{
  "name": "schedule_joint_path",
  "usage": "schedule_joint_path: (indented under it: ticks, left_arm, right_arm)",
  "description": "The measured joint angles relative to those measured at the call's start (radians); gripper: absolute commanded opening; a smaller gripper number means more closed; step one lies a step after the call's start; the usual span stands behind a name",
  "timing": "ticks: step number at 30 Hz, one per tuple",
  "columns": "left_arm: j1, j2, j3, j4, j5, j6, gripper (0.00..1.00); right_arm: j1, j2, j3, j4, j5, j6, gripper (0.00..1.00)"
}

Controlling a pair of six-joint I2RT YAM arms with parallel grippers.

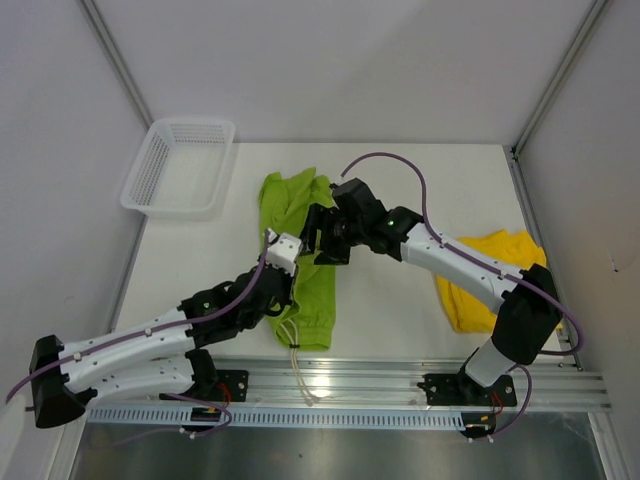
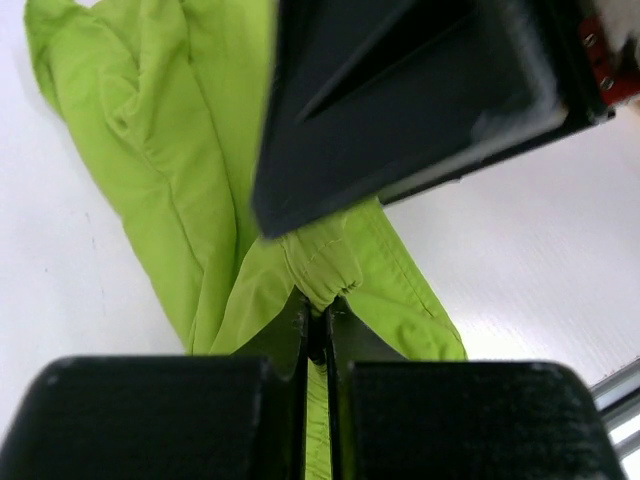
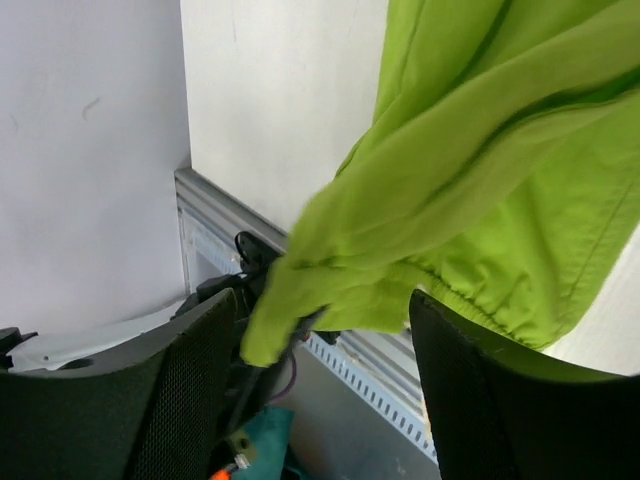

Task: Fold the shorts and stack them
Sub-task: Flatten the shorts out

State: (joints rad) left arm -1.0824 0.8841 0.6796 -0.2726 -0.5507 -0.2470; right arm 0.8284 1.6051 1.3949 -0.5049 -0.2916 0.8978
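while the left hand [image 2: 318, 335] is pinched tight on a gathered edge of the lime green shorts [image 1: 305, 290] at the middle of the bench [image 1: 400, 190], the right hand [image 3: 320, 340] stands apart around the cloth, probably leaving the fold to the left; the yellow shorts [image 1: 470, 300] lie far right.

My left tool [image 2: 318, 332] is clamped shut on the lime green shorts [image 2: 150, 180]. My right tool [image 3: 322, 305] stands open, both arms reaching inward.

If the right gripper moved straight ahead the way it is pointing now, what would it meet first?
Most likely the lime green shorts: their fabric hangs right in front of the open right gripper, partly between its jaws, though the exact depth is unclear.
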Motion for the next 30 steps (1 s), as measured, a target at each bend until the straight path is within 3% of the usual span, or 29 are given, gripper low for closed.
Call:
schedule_joint_path:
  ticks: [9, 12, 14, 23, 30]
  left_arm:
    - [0.0, -0.248, 0.057, -0.182, -0.011, -0.092, 0.0]
    - [0.0, -0.278, 0.124, -0.256, 0.004, -0.113, 0.0]
    - [0.0, -0.29, 0.154, -0.292, 0.006, -0.124, 0.0]
    - [0.0, -0.374, 0.168, -0.444, -0.008, -0.168, 0.0]
    - [0.0, -0.393, 0.236, -0.609, -0.127, -0.252, 0.0]
  right_arm:
    - [-0.18, -0.035, -0.091, 0.062, -0.004, -0.019, 0.72]
    - [-0.217, -0.003, -0.092, 0.106, -0.014, -0.024, 0.74]
    - [-0.238, 0.032, -0.092, 0.15, -0.028, -0.03, 0.81]
    - [-0.299, 0.233, -0.026, 0.278, -0.051, -0.059, 0.79]
    - [-0.37, 0.3, -0.027, 0.378, -0.087, -0.152, 0.79]
